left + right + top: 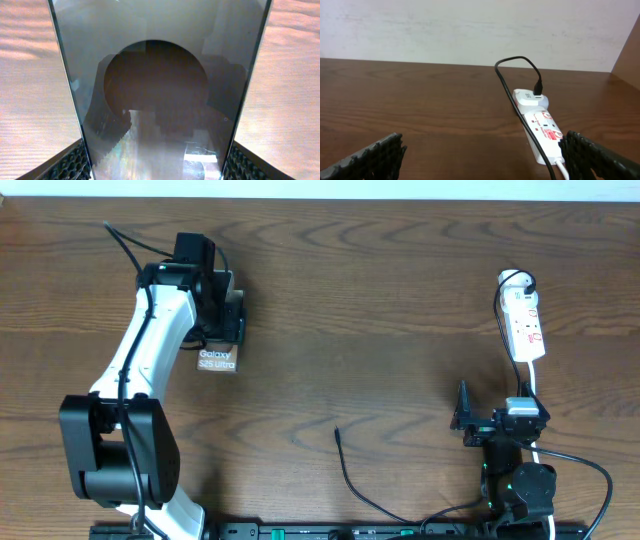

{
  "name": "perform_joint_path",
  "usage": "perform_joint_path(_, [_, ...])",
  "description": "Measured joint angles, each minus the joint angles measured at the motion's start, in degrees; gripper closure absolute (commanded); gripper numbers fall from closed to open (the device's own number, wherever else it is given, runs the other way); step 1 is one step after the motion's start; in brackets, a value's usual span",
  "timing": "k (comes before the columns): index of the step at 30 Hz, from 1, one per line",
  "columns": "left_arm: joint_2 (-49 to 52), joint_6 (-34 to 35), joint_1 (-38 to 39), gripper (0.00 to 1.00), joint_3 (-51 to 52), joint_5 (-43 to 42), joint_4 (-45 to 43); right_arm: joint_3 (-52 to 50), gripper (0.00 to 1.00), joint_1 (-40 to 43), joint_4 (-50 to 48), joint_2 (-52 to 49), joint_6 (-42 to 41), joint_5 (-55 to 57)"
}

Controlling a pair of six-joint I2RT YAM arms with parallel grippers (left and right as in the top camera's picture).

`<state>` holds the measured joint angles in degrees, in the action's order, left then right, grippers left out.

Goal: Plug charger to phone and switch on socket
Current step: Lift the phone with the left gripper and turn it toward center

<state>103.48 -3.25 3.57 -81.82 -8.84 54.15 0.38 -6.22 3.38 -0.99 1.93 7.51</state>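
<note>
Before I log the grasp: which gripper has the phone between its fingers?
The left gripper: its fingers clamp the phone by its edges. The right gripper stands open and empty, facing the socket.

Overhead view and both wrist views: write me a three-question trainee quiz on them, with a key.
1. What sits between the left gripper's fingers? A) nothing B) phone C) charger tip
2. True or false: the charger's tip is plugged into the phone.
3. Fill in: the right gripper is ___ and holds nothing.

Key:
1. B.
2. False: the charger's tip lies loose on the table, apart from the phone.
3. open.
</note>
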Motion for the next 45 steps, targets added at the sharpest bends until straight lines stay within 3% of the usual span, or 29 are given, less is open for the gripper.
perform_joint_path(5, [0.02, 1.01, -0.02, 0.92, 0.00, -11.72, 2.29, 0.00, 0.01, 0.00, 0.00, 0.00, 0.00, 0.00])
perform_joint_path(10, [0.02, 2.14, 0.02, 0.92, 0.00, -29.07, 2.23, 0.00, 0.01, 0.00, 0.00, 0.00, 0.00, 0.00])
perform_joint_path(15, [0.02, 13.73, 0.02, 0.93, 0.00, -41.35, 0.96, 0.00, 0.01, 0.00, 0.00, 0.00, 0.00, 0.00])
perform_joint_path(21, [0.02, 37.38, 0.02, 0.93, 0.00, -45.38, 1.01, 0.00, 0.01, 0.00, 0.00, 0.00, 0.00, 0.00])
perform_joint_path(29, [0.02, 58.38, 0.02, 0.93, 0.00, -50.21, 0.96, 0.00, 0.01, 0.00, 0.00, 0.00, 0.00, 0.00])
perform_joint_path(36, [0.02, 64.59, 0.02, 0.92, 0.00, -54.18, 0.96, 0.00, 0.01, 0.00, 0.00, 0.00, 0.00, 0.00])
perform_joint_path(45, [0.02, 66.03, -0.42, 0.93, 0.00, -58.95, 0.96, 0.00, 0.01, 0.00, 0.00, 0.00, 0.00, 0.00])
